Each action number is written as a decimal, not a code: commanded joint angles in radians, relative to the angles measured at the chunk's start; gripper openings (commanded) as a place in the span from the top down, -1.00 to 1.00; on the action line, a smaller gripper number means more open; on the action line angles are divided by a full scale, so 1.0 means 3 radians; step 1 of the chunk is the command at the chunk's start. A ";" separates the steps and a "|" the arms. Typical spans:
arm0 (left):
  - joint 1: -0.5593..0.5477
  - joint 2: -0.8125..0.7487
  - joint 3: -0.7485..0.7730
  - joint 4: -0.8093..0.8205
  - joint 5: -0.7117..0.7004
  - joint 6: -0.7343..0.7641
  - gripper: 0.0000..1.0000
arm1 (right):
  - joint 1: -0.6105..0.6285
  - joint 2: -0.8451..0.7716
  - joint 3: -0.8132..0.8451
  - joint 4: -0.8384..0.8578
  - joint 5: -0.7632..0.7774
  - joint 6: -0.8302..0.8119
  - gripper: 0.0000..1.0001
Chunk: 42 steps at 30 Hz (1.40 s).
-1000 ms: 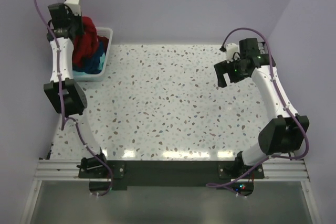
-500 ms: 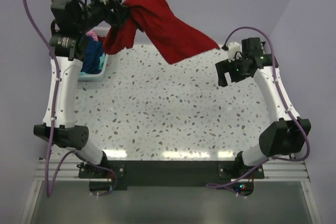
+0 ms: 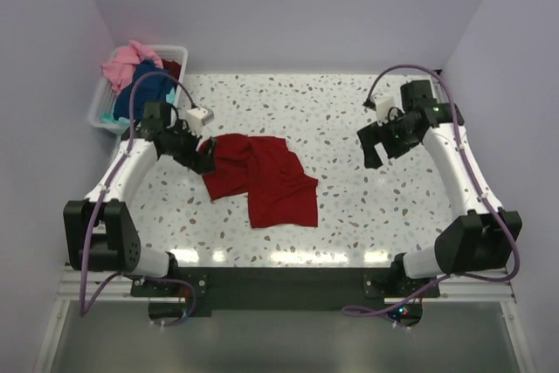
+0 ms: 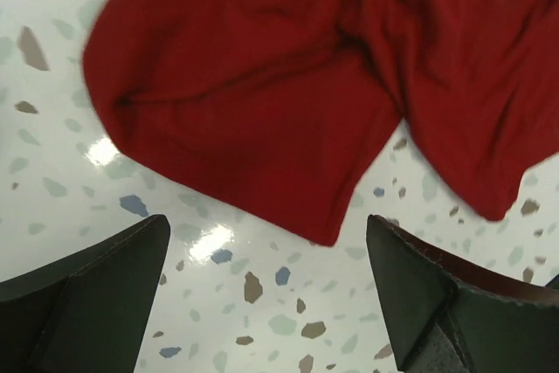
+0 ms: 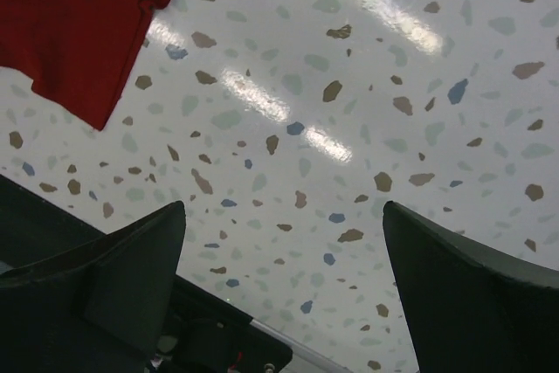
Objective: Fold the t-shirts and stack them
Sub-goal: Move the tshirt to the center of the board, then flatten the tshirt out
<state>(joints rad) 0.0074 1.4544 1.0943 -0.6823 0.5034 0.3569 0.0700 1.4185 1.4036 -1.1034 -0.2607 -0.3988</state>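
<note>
Left arm [image 3: 122, 169], right arm [image 3: 456, 163]: white link shells, black joint housings, purple cables [image 3: 407, 66]. Left gripper [image 4: 266, 224]: matte black wedge fingers [image 4: 87, 294]. Black base plate [image 3: 288, 281], lower frame.

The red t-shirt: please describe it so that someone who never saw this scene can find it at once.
Look at the white speckled table. Left of its middle, beside the open left gripper, lies a crumpled deep red t-shirt. It alone lies on the table; the pink garment and the blue garment are piled in the white basket at the far left corner.
</note>
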 commanded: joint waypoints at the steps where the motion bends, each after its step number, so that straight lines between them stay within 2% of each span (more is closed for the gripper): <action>1: -0.0132 -0.0405 -0.0262 0.0070 -0.0077 0.0574 -1.00 | 0.0277 0.0093 -0.0143 -0.0086 -0.0184 -0.0102 -0.97; 2: -0.0132 -0.0389 -0.0293 0.0050 -0.0093 0.0585 -0.97 | 0.0354 0.0129 -0.0204 0.0006 -0.0164 -0.0082 -0.96; 6: -0.0142 -0.0206 -0.0466 -0.0017 -0.0133 0.0605 -0.61 | 0.0799 0.0282 -0.0296 0.0211 -0.0118 -0.0026 -0.79; 8: -0.0148 -0.0129 -0.0518 -0.0001 -0.0190 0.0554 -0.52 | 0.1095 0.0410 -0.0347 0.0343 -0.0077 -0.0021 -0.61; 11: -0.0142 0.0020 -0.0554 0.0050 -0.0317 0.0391 -0.51 | 0.1535 0.0533 -0.0460 0.0568 0.0066 -0.0021 -0.51; 16: -0.0148 0.0199 -0.0534 0.0065 -0.0389 0.0074 -0.57 | 0.2179 0.0758 -0.0639 0.0988 0.0383 0.0020 -0.50; 21: -0.0142 0.0337 -0.0539 0.0065 -0.0461 -0.0151 -0.61 | 0.2517 0.0901 -0.0792 0.1341 0.0608 0.0036 -0.47; 25: -0.0107 0.0424 -0.0539 0.0106 -0.0441 -0.0300 -0.63 | 0.2859 0.1008 -0.0931 0.1622 0.0935 0.0056 -0.27; 31: -0.0025 0.0536 -0.0488 0.0076 -0.0343 -0.0377 -0.64 | 0.3141 0.1141 -0.1038 0.1873 0.1247 0.0046 -0.13; 37: -0.0025 0.0552 -0.0539 0.0188 -0.0440 -0.0433 -0.63 | 0.3152 0.1167 -0.1257 0.1914 0.1355 -0.0025 -0.08; 40: -0.0025 0.0638 -0.0483 0.0229 -0.0446 -0.0514 -0.60 | 0.3152 0.1080 -0.1355 0.1919 0.1380 -0.0071 0.09; 41: -0.0025 0.0699 -0.0437 0.0234 -0.0415 -0.0535 -0.53 | 0.3157 0.1065 -0.1406 0.1914 0.1396 -0.0082 0.18; 42: -0.0025 0.0725 -0.0421 0.0254 -0.0359 -0.0540 -0.47 | 0.3152 0.1050 -0.1432 0.1909 0.1401 -0.0092 0.42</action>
<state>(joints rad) -0.0059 1.6348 0.9405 -0.6521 0.3737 0.2249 1.0210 1.7294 1.0302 -0.5415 0.1097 -0.4049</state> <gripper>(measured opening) 0.752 0.337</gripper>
